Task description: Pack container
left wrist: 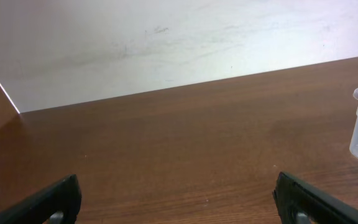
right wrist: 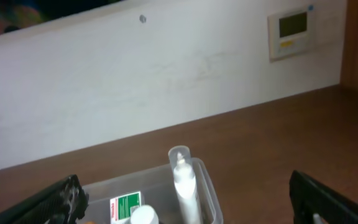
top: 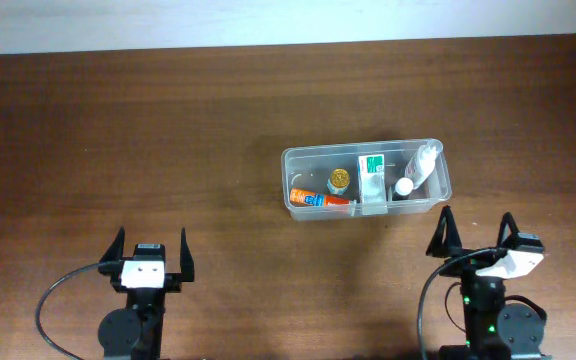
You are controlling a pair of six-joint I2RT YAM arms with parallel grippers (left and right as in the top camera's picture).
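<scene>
- A dark brown wooden table [top: 168, 130] was seen from above, with a pale wall along its far edge
- The container [top: 313, 152], a clear plastic tub with rounded corners, sat right of the table's centre, its long side running left to right
- Inside it, from left to right: an orange tube [top: 320, 199] lying flat along the near wall, a small gold-capped bottle [top: 340, 180], a white-and-green box [top: 372, 178] standing near the middle, and a white bottle [top: 423, 162] leaning into the right end
- The left gripper [top: 151, 244] hung above the near left of the table, well apart from the container; its jaws stood wide apart and held nothing
- The right gripper [top: 476, 230] sat just in front of the container's right end, not touching it; its jaws were also spread wide and held nothing
- In the left wrist view, only one corner of the tub showed at the right edge
- In the right wrist view, a small wall panel [right wrist: 293, 28] with a display was mounted on the wall beyond the table
</scene>
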